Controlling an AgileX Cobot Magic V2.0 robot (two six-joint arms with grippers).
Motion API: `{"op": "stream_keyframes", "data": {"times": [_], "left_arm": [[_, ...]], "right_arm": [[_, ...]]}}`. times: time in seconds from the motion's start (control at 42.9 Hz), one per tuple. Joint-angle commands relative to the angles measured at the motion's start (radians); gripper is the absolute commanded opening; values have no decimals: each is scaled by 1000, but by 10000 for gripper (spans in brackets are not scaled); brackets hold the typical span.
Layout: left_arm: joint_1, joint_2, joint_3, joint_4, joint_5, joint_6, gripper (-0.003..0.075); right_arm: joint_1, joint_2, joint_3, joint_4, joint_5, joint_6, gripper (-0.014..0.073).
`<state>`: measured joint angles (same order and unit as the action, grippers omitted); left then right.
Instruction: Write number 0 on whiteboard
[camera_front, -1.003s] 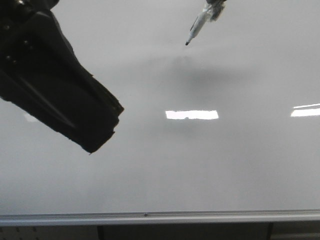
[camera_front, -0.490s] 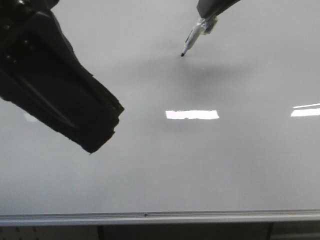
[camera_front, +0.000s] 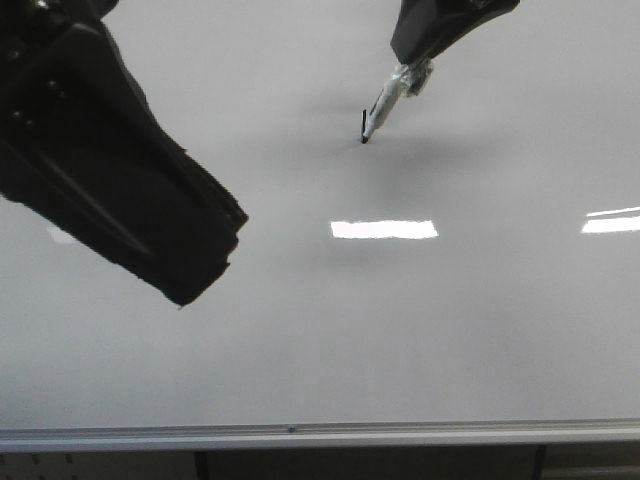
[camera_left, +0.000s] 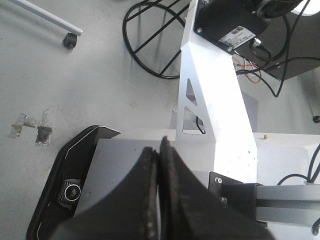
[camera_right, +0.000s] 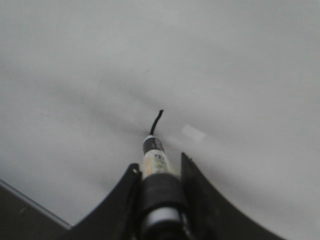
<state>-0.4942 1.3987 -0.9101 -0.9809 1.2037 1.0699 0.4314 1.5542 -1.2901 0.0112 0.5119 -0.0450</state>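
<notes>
The right gripper (camera_right: 159, 200) is clamped on a marker (camera_front: 385, 103) whose long axis slants down toward the near left, tip touching the glossy whiteboard (camera_front: 400, 330). A short black stroke (camera_right: 156, 122), the start of the number 0, runs from the tip. The left gripper (camera_left: 159, 200) has its fingers pressed together, empty.

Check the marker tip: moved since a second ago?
Yes. In the front view the marker tip has come down toward the fixed light reflection and now touches the whiteboard, leaving a short black stroke.
</notes>
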Motion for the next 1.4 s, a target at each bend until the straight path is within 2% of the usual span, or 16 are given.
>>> {"op": "stream_keyframes", "data": {"times": [0.0, 0.513, 0.77, 1.143, 1.376], "left_arm": [[-9, -33, -29, -68, 47, 4, -20], [-9, -33, -29, -68, 45, 4, -20], [-9, -33, -29, -68, 45, 4, -20], [-9, -33, -29, -68, 43, 4, -20], [-9, -33, -29, -68, 43, 4, -20]], "right_arm": [[-6, -17, -38, -11, -34, -4, -67], [-7, 15, -38, -38, 35, -4, -67], [-64, 12, -38, -39, 50, 4, -67], [-133, -46, -43, -39, -20, 4, -67], [-133, -46, -122, -39, -60, 4, -67]]}}
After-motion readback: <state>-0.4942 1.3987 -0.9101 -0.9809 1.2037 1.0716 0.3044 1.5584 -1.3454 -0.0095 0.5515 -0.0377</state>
